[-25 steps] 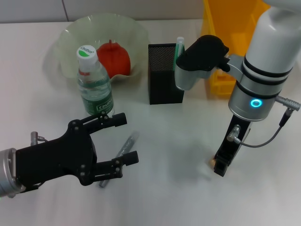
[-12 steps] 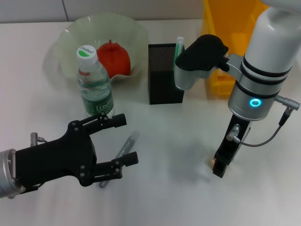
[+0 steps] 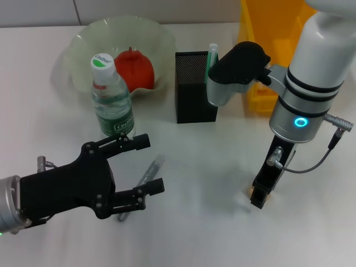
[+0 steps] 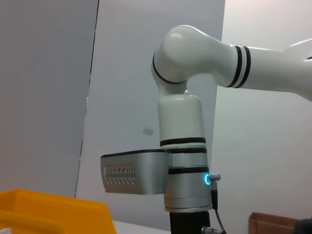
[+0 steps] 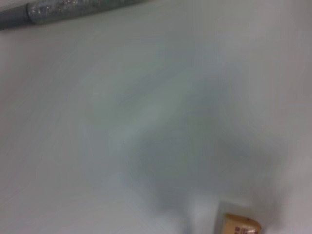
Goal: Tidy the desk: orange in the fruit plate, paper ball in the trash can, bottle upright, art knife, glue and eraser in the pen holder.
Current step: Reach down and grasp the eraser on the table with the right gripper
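Head view: white counter [image 3: 222,144] carries all items. Large pale-green translucent fruit plate with ruffled rim [image 3: 83,41] sits at the far left; the round red-orange orange [image 3: 134,68] lies inside it. Clear plastic bottle with green label and white, green-topped cap [image 3: 111,100] stands upright just in front of the plate, near its front rim. Tall square black mesh pen holder [image 3: 194,86] stands to the right of the plate, with a green-and-white stick-shaped item [image 3: 212,55] upright at its right edge. Bright-yellow rectangular trash can [image 3: 272,33] is at the far right, partly hidden by the right arm. Left claw [image 3: 142,167], black, hovers well above the near left of the counter, fingers spread wide apart, holding nothing. A slim grey glittery art knife [image 3: 147,175] lies on the counter between and under those fingers; they do not touch it. Right claw [image 3: 259,194] points straight down at the near right of the counter, its tip at a tiny tan-beige rectangular eraser [image 3: 248,193]; finger spacing cannot be told. Right wrist view: eraser [image 5: 237,224] lies on the counter, knife [image 5: 68,10] well apart from it.
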You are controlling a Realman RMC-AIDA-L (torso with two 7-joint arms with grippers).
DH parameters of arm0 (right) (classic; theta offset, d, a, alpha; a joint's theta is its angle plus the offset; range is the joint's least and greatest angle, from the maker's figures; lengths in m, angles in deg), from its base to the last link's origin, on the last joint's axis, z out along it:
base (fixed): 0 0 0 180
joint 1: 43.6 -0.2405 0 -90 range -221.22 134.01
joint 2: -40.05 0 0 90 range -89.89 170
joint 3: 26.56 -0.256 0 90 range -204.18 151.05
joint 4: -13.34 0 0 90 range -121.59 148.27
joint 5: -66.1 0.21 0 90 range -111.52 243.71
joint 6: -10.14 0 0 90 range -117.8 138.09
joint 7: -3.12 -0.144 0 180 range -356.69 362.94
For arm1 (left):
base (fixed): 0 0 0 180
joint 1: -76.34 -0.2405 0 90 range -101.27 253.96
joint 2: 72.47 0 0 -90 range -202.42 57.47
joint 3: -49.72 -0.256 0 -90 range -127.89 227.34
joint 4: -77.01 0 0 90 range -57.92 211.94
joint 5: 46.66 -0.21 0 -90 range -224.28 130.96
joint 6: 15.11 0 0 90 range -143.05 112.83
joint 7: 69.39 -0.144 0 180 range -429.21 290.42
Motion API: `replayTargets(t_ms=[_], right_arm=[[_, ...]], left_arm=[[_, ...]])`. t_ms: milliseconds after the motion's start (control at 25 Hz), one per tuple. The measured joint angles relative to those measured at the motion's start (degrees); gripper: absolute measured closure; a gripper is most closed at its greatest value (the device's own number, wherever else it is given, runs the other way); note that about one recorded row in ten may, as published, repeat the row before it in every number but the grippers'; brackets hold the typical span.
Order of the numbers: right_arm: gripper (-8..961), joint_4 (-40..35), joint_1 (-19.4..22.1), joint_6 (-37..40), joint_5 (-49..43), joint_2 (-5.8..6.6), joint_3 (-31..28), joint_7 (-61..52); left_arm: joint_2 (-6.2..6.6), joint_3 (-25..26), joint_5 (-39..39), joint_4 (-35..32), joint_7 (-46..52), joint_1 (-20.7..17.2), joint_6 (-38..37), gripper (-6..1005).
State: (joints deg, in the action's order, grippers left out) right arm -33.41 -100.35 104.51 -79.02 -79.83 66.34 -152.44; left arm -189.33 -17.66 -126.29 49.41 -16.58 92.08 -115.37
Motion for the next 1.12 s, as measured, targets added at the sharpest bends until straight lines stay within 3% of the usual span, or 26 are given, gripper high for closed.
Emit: replayTargets(t_ms=[480,1120], right_arm=[[438,0.73,-0.12,-0.61,0.00,0.00,0.87,0.33],[509,0.78,-0.21,-1.52,0.33,0.00,2.11,0.30]], left_arm=[[-0.22,0.28,-0.61,0.00,-0.08,0.18,0.97,195],[-0.22,0.32,-0.62,0.00,-0.08,0.07,1.04,197]])
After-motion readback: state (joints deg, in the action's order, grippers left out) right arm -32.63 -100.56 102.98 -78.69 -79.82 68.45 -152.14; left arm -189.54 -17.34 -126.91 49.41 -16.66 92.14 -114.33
